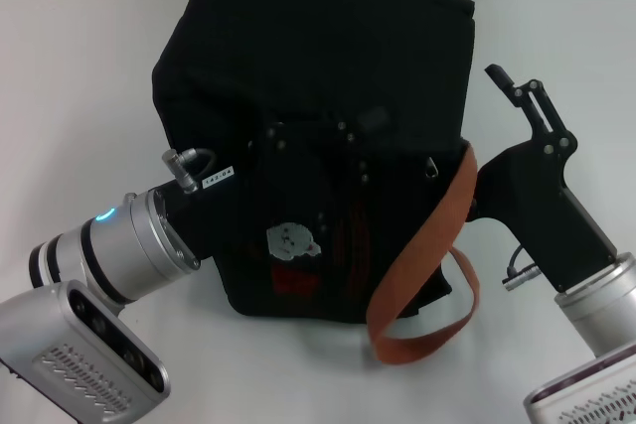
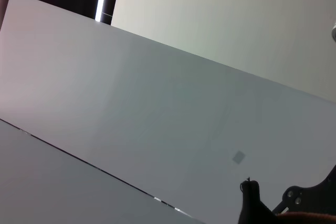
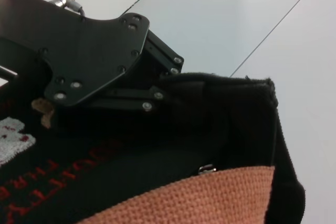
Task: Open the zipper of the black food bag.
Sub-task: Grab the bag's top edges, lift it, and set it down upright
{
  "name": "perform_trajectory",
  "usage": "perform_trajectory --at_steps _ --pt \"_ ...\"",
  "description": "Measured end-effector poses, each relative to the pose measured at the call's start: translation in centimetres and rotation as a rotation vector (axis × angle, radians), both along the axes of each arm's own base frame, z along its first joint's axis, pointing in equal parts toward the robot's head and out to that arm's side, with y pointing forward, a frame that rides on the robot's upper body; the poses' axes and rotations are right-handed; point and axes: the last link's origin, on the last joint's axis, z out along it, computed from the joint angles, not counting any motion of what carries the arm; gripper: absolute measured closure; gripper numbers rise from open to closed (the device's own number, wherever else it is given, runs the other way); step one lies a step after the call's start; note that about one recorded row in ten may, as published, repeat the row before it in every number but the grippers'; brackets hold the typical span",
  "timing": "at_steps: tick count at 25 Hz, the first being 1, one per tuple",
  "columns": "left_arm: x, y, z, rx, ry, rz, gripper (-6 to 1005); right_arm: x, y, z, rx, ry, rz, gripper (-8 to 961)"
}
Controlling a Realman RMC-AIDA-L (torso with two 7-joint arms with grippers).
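Observation:
The black food bag [image 1: 328, 37] stands mid-table, a white bear picture [image 1: 293, 240] on its front. An orange-brown strap [image 1: 427, 245] hangs down its right side. A small silvery pull [image 1: 432, 164] of the zipper shows near the strap's upper end, and again as the pull [image 3: 207, 169] in the right wrist view; the dark zipper line itself is hard to make out. My left gripper [image 1: 318, 141] lies against the bag's upper front, its fingers [image 3: 152, 98] closed on the fabric rim. My right gripper [image 1: 482, 131] stands open beside the bag's right side, one finger [image 1: 517, 86] pointing up and away.
The white table [image 1: 70, 76] surrounds the bag. A loop of the strap [image 1: 437, 335] lies on the table in front of the bag's right corner, close to my right wrist [image 1: 586, 295]. A pale wall [image 2: 236, 19] rises behind.

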Motion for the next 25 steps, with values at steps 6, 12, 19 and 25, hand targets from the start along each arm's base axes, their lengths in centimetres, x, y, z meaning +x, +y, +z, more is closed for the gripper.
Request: perform_trajectory --at_steps 6,12,19,25 --pt "0.01 0.02 0.0 0.0 0.0 0.0 906 -0.06 0.35 -0.21 -0.011 -0.015 0.0 143" --pt "0.01 0.02 -0.01 0.0 0.0 0.0 906 -0.15 0.47 -0.41 -0.023 -0.024 0.005 314" --pt "0.01 0.02 -0.01 0.0 0.0 0.0 906 -0.21 0.59 -0.53 -0.028 -0.026 0.002 625" --pt "0.03 0.02 -0.02 -0.001 0.001 -0.002 906 -0.18 0.83 -0.9 -0.047 -0.043 -0.006 799"
